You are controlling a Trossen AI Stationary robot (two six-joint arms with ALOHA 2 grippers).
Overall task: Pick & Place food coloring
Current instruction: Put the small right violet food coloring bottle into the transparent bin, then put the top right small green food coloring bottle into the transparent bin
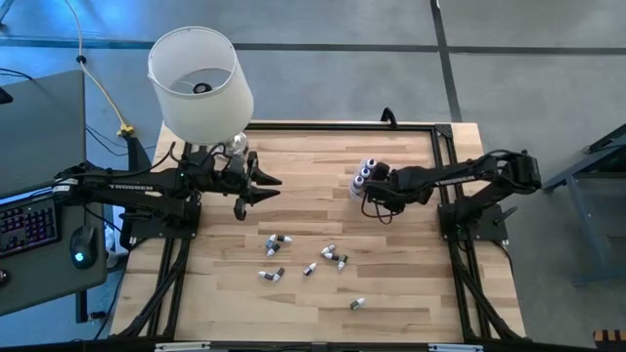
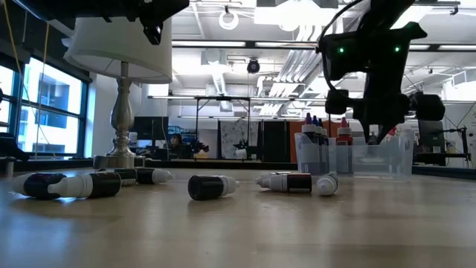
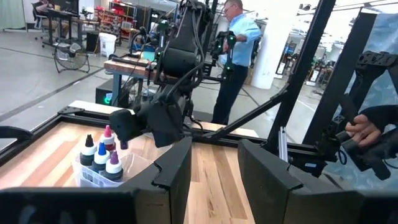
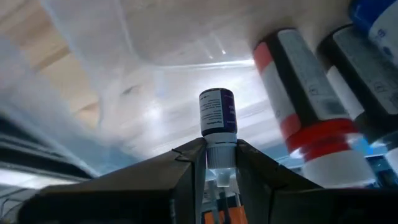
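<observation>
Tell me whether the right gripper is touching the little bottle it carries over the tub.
Touching. In the right wrist view, the right gripper has both fingers pressed against the white cap of the purple food coloring bottle, no gap either side, above the clear tub.

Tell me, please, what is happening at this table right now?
The right gripper is shut on a small food coloring bottle, holding it by its cap inside the clear plastic tub, where a few bottles already stand upright. Several more loose bottles lie scattered on the wooden table. The left gripper waits open beside the lamp.
</observation>
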